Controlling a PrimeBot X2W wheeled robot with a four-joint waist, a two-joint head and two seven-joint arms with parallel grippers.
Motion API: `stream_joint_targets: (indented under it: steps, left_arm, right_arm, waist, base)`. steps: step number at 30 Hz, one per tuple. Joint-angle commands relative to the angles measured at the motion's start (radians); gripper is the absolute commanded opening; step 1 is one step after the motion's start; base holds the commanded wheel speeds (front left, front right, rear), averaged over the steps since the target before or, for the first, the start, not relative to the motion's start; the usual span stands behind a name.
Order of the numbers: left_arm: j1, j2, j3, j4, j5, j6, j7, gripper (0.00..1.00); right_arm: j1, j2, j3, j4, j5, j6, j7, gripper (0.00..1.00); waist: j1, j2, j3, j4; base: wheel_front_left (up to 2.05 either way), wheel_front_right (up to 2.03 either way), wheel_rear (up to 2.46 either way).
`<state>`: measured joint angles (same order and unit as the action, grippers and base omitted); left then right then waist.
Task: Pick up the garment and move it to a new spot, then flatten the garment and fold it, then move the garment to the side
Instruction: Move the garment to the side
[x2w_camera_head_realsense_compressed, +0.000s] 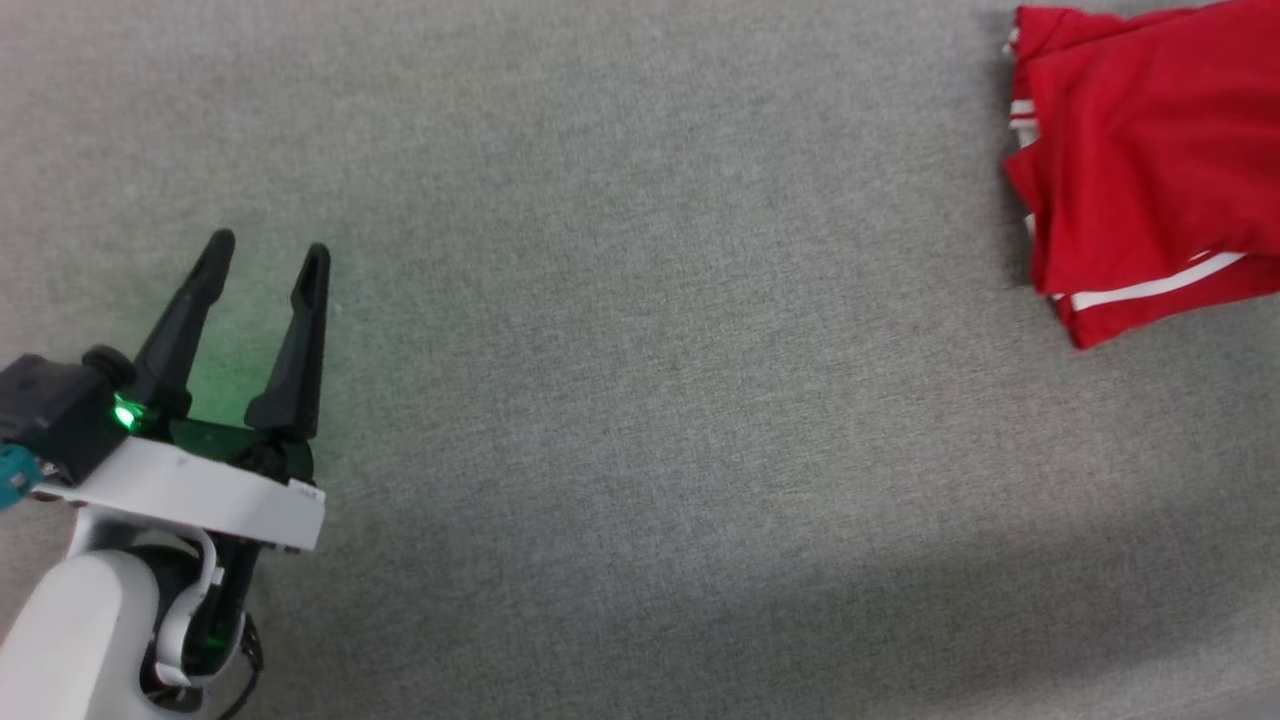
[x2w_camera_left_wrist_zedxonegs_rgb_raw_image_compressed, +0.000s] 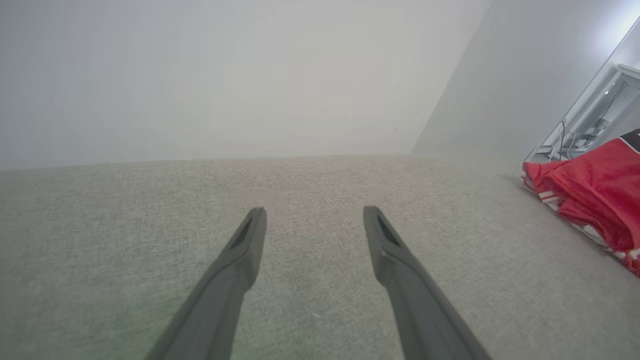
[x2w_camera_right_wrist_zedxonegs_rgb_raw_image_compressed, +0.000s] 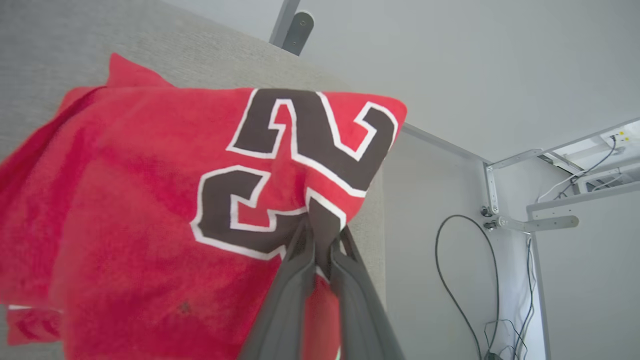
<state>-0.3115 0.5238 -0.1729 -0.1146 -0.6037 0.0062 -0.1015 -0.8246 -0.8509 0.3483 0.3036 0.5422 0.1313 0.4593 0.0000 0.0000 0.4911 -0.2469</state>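
Grey fabric desk (x2w_camera_head_realsense_compressed: 640, 400): garment (x2w_camera_head_realsense_compressed: 1140, 170) at two o'clock, judged soft and limp; right end effector (x2w_camera_right_wrist_zedxonegs_rgb_raw_image_compressed: 322, 237) pinches its folded edge; left end effector (x2w_camera_head_realsense_compressed: 270, 246) spread, eight o'clock.

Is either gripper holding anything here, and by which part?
The right gripper is shut on the garment, pinching a fold of fabric at its edge, by the number. The left gripper is open and holds nothing.

Counter (x2w_camera_head_realsense_compressed: 640, 420) surfaced in grey woven fabric, with a soft shadow band along its near side. Plain pale wall (x2w_camera_left_wrist_zedxonegs_rgb_raw_image_compressed: 225, 75) behind. Past the counter's edge, a grey metal bracket (x2w_camera_right_wrist_zedxonegs_rgb_raw_image_compressed: 537, 222) on a white panel, with a dark cable (x2w_camera_right_wrist_zedxonegs_rgb_raw_image_compressed: 437, 245) looping beside it.
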Motion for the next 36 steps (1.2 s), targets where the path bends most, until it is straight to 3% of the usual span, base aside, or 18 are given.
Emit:
stream_joint_targets:
  steps: [1,14,21,25,27,29,30,31,32,36]
  left_arm:
    - [-0.015,0.002,0.000,-0.002,0.007,-0.006,-0.001,1.00]
    - [-0.054,0.006,-0.021,-0.004,0.007,-0.013,0.011,1.00]
    - [-0.068,-0.006,-0.038,0.006,0.008,-0.015,0.010,1.00]
    - [-0.069,-0.007,-0.043,0.016,0.007,-0.013,0.008,1.00]
    - [-0.064,-0.007,-0.042,0.019,0.004,-0.012,0.006,1.00]
    - [-0.058,-0.005,-0.039,0.023,0.000,-0.011,0.004,1.00]
    - [-0.055,-0.004,-0.038,0.025,-0.001,-0.010,0.002,1.00]
    - [-0.052,-0.004,-0.038,0.026,-0.003,-0.010,0.001,1.00]
    - [-0.048,-0.006,-0.038,0.028,-0.006,-0.010,-0.001,1.00]
    - [-0.033,-0.007,-0.040,0.040,-0.011,-0.010,-0.008,1.00]
  right_arm:
    - [-0.020,-0.005,0.004,0.013,-0.008,-0.001,-0.018,0.00]
    - [-0.133,0.002,0.076,0.243,-0.136,-0.001,-0.177,0.00]
    - [-0.160,0.049,0.066,0.375,-0.164,-0.001,-0.223,0.00]
    - [-0.173,0.071,0.071,0.434,-0.163,-0.001,-0.242,0.15]
    - [-0.178,0.078,0.075,0.457,-0.168,-0.001,-0.251,0.38]
    - [-0.186,0.088,0.080,0.479,-0.170,-0.001,-0.259,0.50]
    - [-0.192,0.091,0.081,0.488,-0.172,-0.001,-0.267,0.75]
    - [-0.196,0.094,0.083,0.497,-0.173,-0.001,-0.274,0.93]
    - [-0.198,0.096,0.083,0.506,-0.174,-0.001,-0.278,1.00]
    - [-0.212,0.104,0.091,0.532,-0.181,-0.001,-0.292,1.00]
  waist:
    - [0.0000,0.0000,0.026,-0.001]
    - [0.0000,0.0000,0.076,0.035]
    - [0.0000,0.0000,0.078,0.067]
    - [0.0000,0.0000,0.071,0.077]
    - [0.0000,0.0000,0.064,0.079]
    - [0.0000,0.0000,0.055,0.078]
    - [0.0000,0.0000,0.050,0.077]
    - [0.0000,0.0000,0.043,0.076]
    - [0.0000,0.0000,0.036,0.075]
    - [0.0000,0.0000,0.001,0.073]
  base:
    - [0.00,0.00,0.00]
    - [0.00,0.00,0.00]
    - [0.00,0.00,0.00]
    - [0.00,0.00,0.00]
    - [0.00,0.00,0.00]
    - [0.00,0.00,0.00]
    - [0.00,0.00,0.00]
    - [0.00,0.00,0.00]
    - [0.00,0.00,0.00]
    - [0.00,0.00,0.00]
